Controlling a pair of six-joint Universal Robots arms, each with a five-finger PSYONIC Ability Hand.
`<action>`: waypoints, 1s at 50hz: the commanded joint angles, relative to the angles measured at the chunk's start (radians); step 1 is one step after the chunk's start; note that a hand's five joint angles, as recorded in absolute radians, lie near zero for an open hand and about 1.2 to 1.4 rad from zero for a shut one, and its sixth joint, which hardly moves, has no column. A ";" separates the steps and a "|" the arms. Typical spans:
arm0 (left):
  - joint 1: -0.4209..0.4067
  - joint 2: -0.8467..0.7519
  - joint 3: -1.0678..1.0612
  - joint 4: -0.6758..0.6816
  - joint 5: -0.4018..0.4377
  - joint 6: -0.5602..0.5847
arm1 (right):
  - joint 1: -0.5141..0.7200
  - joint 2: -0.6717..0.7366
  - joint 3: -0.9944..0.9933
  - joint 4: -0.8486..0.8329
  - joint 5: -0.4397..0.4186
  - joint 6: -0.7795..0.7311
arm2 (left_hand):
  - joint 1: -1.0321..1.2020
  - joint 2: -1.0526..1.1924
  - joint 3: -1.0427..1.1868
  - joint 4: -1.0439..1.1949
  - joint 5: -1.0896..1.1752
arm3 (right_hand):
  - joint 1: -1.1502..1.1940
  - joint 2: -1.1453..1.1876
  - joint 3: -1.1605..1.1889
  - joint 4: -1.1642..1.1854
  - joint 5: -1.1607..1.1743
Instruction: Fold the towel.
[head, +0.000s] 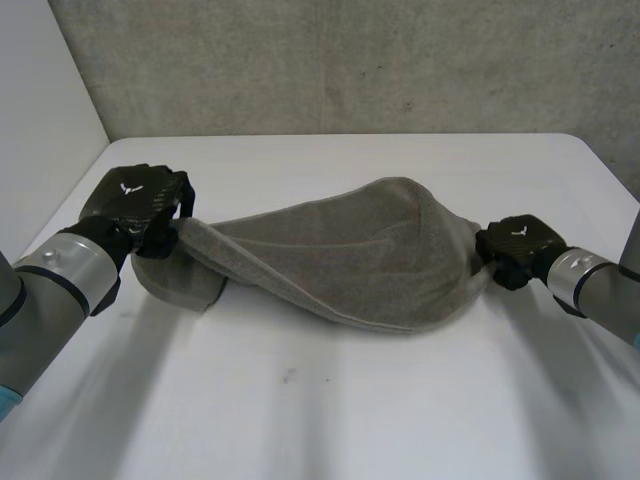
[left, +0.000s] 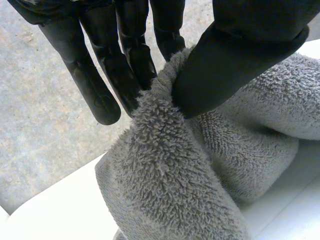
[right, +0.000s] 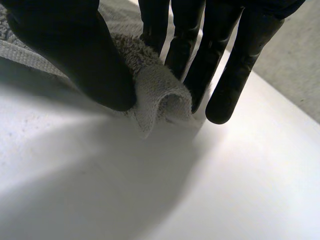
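Head view: grey towel (head: 350, 250) hangs bunched between the two arms, across the middle of the white bench (head: 300, 410), and its sagging belly looks to touch the surface. Left robot hand (head: 135, 200) has one end, with a loose lobe drooping below it. Right robot hand (head: 515, 245) has the opposite end, low near the bench. Left wrist view: left robot hand (left: 235, 55) pinches a thick fold of towel (left: 165, 175) between thumb and straight fingers; the grip looks solid and the rest of the cloth falls away below the fingertips. Right wrist view: right robot hand (right: 75, 55) pinches a small curled corner of towel (right: 160, 97) between thumb and fingers, just above the bench (right: 225, 190). There's less cloth in that pinch, and I can't tell how secure it is. My read: towel is lifted but not spread, no clean fold made yet. Next move calls for both robot hands to pull apart and take out the sag, then lay it flat so the edges line up. Risk: right corner slips under tension.
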 joint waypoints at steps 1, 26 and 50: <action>-0.003 0.012 -0.012 -0.004 -0.006 0.003 | -0.016 -0.152 0.064 0.041 0.007 -0.017 | 0.215 0.178 0.180 0.179 0.193 | 0.429 0.222 0.232 0.206 0.262; 0.057 0.104 -0.049 -0.329 0.006 0.225 | -0.191 -0.601 0.233 0.850 0.058 -0.577 | 0.215 0.178 0.180 0.179 0.193 | 0.429 0.222 0.232 0.206 0.262; 0.044 -0.327 0.700 0.259 -0.009 0.221 | 0.099 -0.158 -0.678 0.201 0.349 -0.020 | 0.215 0.178 0.180 0.179 0.193 | 0.429 0.222 0.232 0.206 0.262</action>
